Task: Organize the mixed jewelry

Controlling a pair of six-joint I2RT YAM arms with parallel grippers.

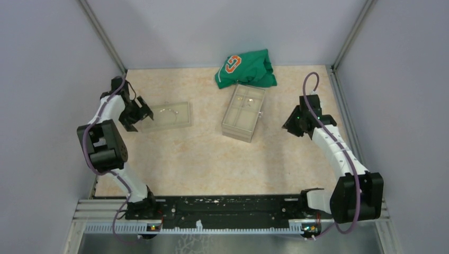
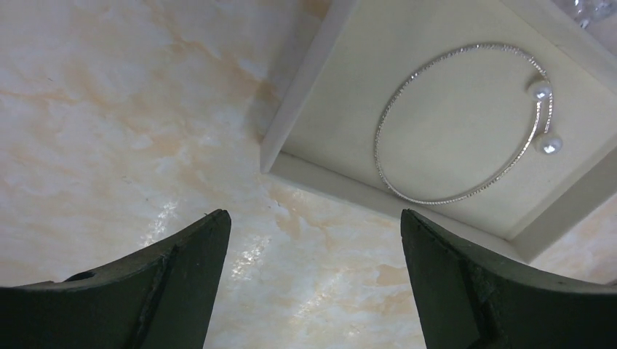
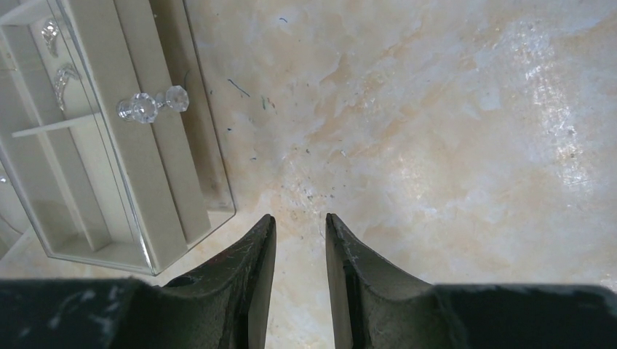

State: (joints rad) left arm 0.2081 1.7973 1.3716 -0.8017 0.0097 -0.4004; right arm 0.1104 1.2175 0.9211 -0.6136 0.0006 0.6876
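Observation:
A thin silvery bangle with two pearl ends lies flat in a shallow cream tray, seen faintly from above as a loop. My left gripper hovers over bare table just short of the tray's corner, jaws wide open and empty; from above it sits at the tray's left end. Two small silvery pieces rest in compartments of the clear box. My right gripper is to the box's right over bare table, its jaws a narrow gap apart with nothing between them.
The clear box stands mid-table with a crystal knob on its side. A green cloth with an orange logo lies bunched behind it. The tray sits left of centre. Grey walls enclose the table on three sides.

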